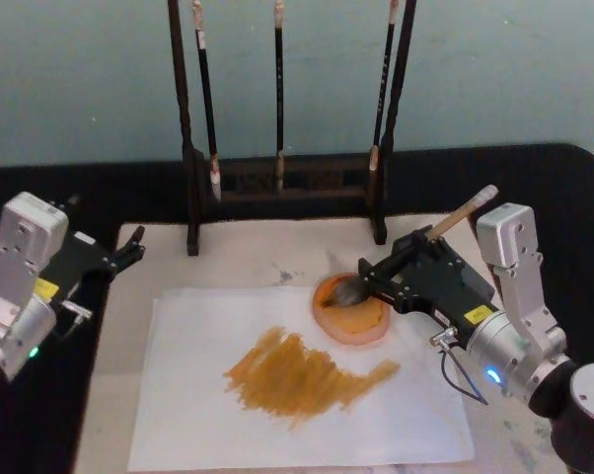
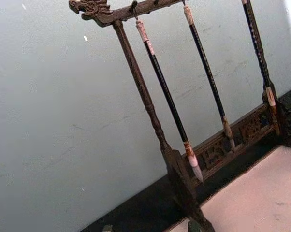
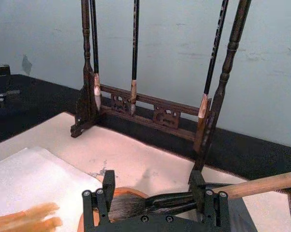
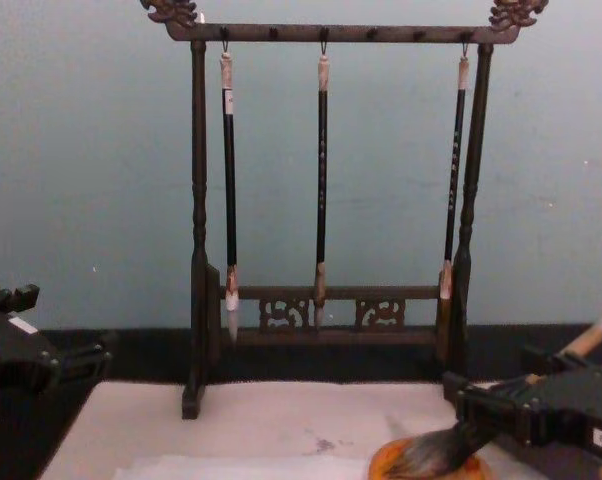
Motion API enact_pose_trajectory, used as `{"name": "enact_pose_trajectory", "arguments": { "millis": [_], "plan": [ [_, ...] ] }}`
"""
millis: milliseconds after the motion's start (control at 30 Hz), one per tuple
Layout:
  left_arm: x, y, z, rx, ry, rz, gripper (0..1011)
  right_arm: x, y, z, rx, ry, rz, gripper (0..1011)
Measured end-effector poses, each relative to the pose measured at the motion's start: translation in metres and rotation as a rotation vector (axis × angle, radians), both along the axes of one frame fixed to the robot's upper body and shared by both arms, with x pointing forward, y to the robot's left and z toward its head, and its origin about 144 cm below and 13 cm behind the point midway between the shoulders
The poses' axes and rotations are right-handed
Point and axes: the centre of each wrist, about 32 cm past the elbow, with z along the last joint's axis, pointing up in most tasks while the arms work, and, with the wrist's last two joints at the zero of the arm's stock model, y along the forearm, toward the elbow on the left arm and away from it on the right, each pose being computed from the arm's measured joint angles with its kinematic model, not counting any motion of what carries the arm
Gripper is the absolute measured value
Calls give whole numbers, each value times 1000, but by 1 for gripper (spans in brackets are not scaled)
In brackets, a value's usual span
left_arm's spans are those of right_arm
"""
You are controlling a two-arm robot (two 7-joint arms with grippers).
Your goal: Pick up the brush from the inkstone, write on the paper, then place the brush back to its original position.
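Right gripper (image 1: 376, 279) is open at the brush's ferrule, bristles resting in the orange inkstone (image 1: 352, 314), so likely returning it. Paper (image 1: 198, 395) already carries ochre strokes. Left gripper (image 1: 127, 249) parked at the mat's left edge, fingers apart.

The head view looks down from up high. The chest view looks straight across, low down. Both show the brush rack (image 1: 282, 188) (image 4: 326, 200).

wall (image 4: 81, 180): plain pale blue-green, behind everything | table (image 1: 573, 188): black top, runs to the wall | brush rack (image 4: 196, 250): dark carved wood, stands at the table's back edge | light: soft, even
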Motion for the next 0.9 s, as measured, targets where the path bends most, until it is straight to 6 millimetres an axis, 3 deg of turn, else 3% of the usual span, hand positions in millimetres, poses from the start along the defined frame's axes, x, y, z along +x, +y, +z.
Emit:
{"name": "enact_pose_trajectory", "arguments": {
  "millis": [900],
  "plan": [
    [0,0,0,0,0,0,1010,0,0,0,1,-1,0,1000]
  ]
}}
